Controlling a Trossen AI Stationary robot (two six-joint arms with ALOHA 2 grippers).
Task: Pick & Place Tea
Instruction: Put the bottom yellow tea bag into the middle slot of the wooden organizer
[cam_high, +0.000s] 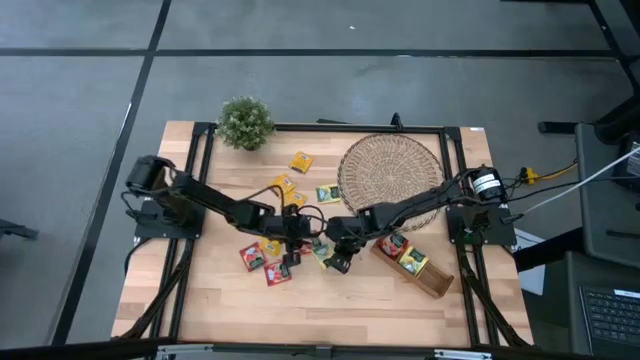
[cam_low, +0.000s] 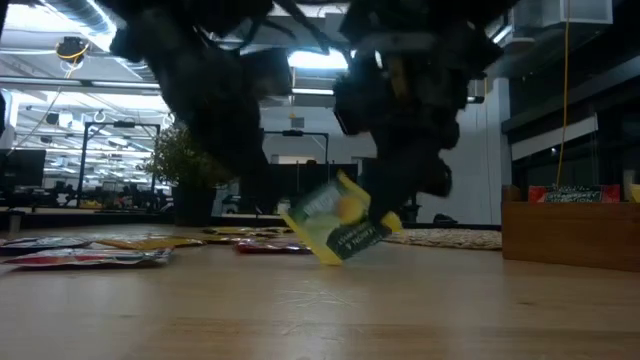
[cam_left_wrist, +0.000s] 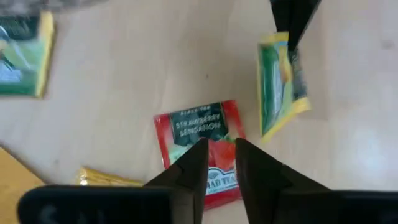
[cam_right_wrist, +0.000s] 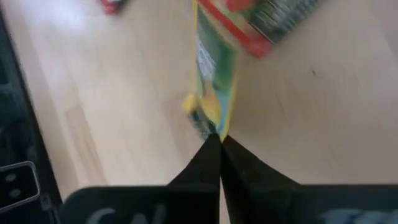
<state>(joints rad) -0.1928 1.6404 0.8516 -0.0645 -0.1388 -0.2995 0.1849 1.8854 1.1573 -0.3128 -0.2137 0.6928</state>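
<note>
one green-yellow sachet (cam_right_wrist: 211, 87) in right gripper (cam_right_wrist: 219, 142)

The right gripper (cam_right_wrist: 219, 140) has its 2 dark fingers pressed together, pinching the edge of a small flat yellow-and-green tea-bag sachet (cam_right_wrist: 214, 81). The sachet is seen edge-on and extends straight away from the fingertips over the light wooden table top (cam_right_wrist: 323, 130). Beyond the far end of the held sachet, a second sachet with a red border and a dark green printed face (cam_right_wrist: 264, 22) overlaps it in the picture; contact between the 2 cannot be confirmed. Well away from the held sachet, a small red item (cam_right_wrist: 113, 5) lies on the table, only partly in view. A black metal frame bar (cam_right_wrist: 18, 143) borders the table.
</note>
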